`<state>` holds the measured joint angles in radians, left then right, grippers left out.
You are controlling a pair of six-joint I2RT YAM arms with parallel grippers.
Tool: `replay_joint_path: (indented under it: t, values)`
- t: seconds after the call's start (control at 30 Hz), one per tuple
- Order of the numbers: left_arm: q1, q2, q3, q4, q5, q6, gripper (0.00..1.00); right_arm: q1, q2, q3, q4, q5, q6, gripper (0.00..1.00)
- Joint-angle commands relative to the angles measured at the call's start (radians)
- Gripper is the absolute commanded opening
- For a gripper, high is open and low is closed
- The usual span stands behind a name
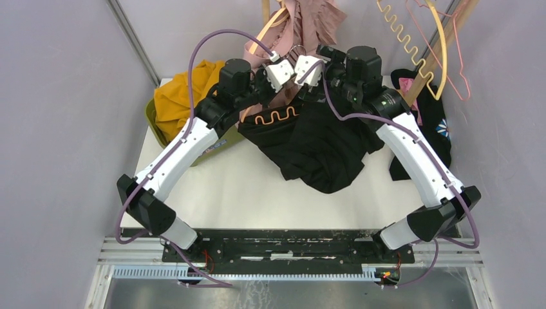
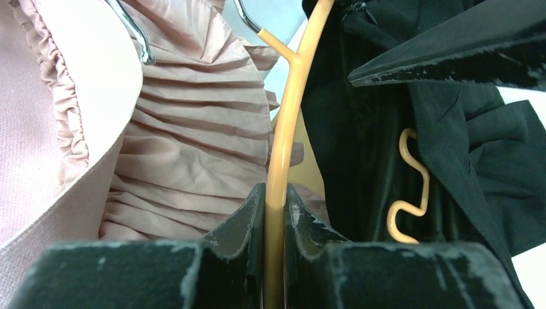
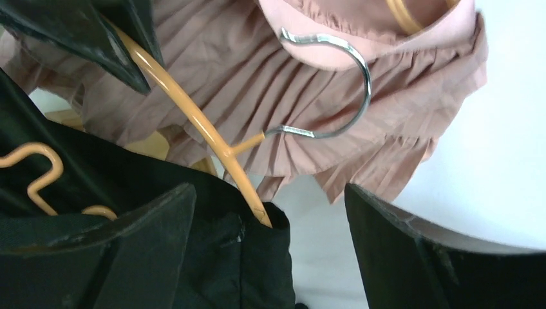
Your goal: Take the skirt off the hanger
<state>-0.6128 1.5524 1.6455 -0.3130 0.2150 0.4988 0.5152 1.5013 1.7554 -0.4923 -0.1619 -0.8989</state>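
A black skirt [image 1: 322,148] hangs on an orange hanger [image 1: 275,118] over the back of the table. In the left wrist view my left gripper [image 2: 275,199] is shut on the hanger's orange bar [image 2: 283,148], with the skirt [image 2: 360,141] to its right. My left gripper [image 1: 280,73] and right gripper [image 1: 308,69] meet above the skirt. In the right wrist view my right gripper [image 3: 268,193] is open, its jaws either side of the skirt's waistband [image 3: 257,270], where the hanger's arm [image 3: 193,122] enters the cloth. The hanger's metal hook [image 3: 348,77] is free.
A pink pleated garment [image 1: 309,19] hangs just behind the grippers. A green bin with yellow cloth [image 1: 180,96] stands at the back left. A rack with several empty hangers [image 1: 418,45] and a dark flowered garment [image 1: 431,122] are at the back right.
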Motion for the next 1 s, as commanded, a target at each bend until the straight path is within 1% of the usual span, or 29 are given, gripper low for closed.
replay_joint_path:
  t: [0.0, 0.07, 0.23, 0.4, 0.47, 0.53, 0.57, 0.6, 0.67, 0.7, 0.8, 0.97]
  values:
    - [-0.015, -0.103, 0.022, 0.117, 0.029, 0.019, 0.03, -0.09, 0.008, -0.046, 0.044, -0.136, 0.119, 0.93]
    - [-0.014, -0.104, 0.02, 0.114, 0.028, 0.021, 0.03, -0.128, 0.004, -0.077, 0.066, -0.181, 0.184, 0.93]
    - [-0.015, -0.106, 0.023, 0.116, 0.028, 0.023, 0.03, -0.159, 0.021, -0.112, 0.085, -0.223, 0.237, 0.9]
    - [-0.014, -0.109, 0.019, 0.115, 0.027, 0.021, 0.03, -0.164, 0.036, -0.107, 0.118, -0.242, 0.276, 0.82]
    - [-0.015, -0.11, 0.017, 0.117, 0.026, 0.021, 0.03, -0.164, 0.037, -0.095, 0.131, -0.25, 0.293, 0.78]
    - [-0.015, -0.109, 0.016, 0.116, 0.024, 0.022, 0.03, -0.164, 0.034, -0.083, 0.144, -0.258, 0.313, 0.68]
    - [-0.015, -0.109, 0.016, 0.117, 0.024, 0.022, 0.03, -0.164, 0.034, -0.076, 0.139, -0.266, 0.319, 0.58]
    - [-0.014, -0.109, 0.016, 0.118, 0.024, 0.022, 0.03, -0.164, 0.033, -0.072, 0.131, -0.276, 0.322, 0.47]
    - [-0.015, -0.108, 0.016, 0.119, 0.024, 0.02, 0.03, -0.164, 0.028, -0.067, 0.121, -0.293, 0.336, 0.05]
    - [-0.015, -0.107, 0.015, 0.121, 0.024, 0.021, 0.03, -0.166, 0.023, -0.069, 0.118, -0.295, 0.355, 0.01]
    - [-0.015, -0.106, 0.014, 0.123, 0.025, 0.018, 0.03, -0.165, 0.007, -0.071, 0.092, -0.309, 0.392, 0.01]
    - [-0.015, -0.102, 0.015, 0.126, 0.029, 0.015, 0.03, -0.164, -0.024, -0.045, 0.077, -0.257, 0.589, 0.01]
